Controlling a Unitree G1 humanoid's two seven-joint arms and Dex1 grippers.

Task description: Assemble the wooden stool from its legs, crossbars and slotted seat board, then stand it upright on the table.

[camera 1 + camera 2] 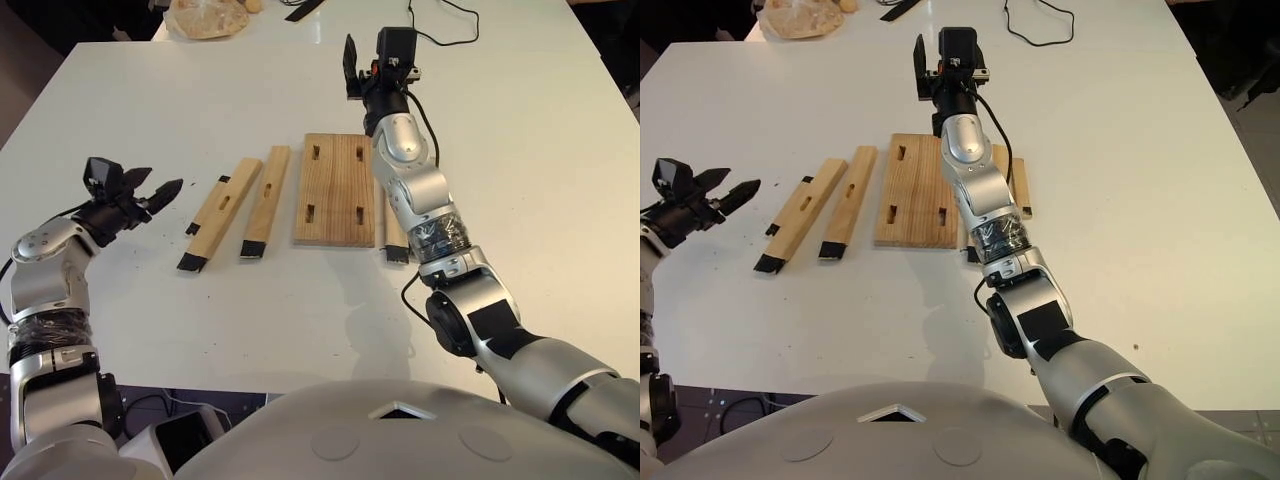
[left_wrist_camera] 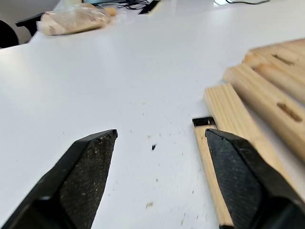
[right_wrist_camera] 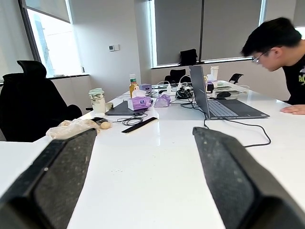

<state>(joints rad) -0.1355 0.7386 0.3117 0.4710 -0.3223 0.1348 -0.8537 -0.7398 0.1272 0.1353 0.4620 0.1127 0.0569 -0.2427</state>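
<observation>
Seat board: the slotted seat board (image 1: 335, 190) lies flat mid-tabletop (image 1: 520, 180), its four slots facing up.
Loose pieces: an outer bar (image 1: 222, 213) and an inner bar (image 1: 266, 199), both slotted wood, lie side by side just left of the board, black-tipped ends nearest the robot. A third bar (image 1: 1019, 185) lies along the board's right edge, beside the right arm.
Left tool (image 1: 160, 186): fingers spread wide, empty, just left of the outer bar.
Right tool (image 3: 143, 131): fingers wide apart, empty, beyond the board's far edge.
Far end: a plastic bag (image 1: 205, 18) and a black cable (image 1: 450, 25).
</observation>
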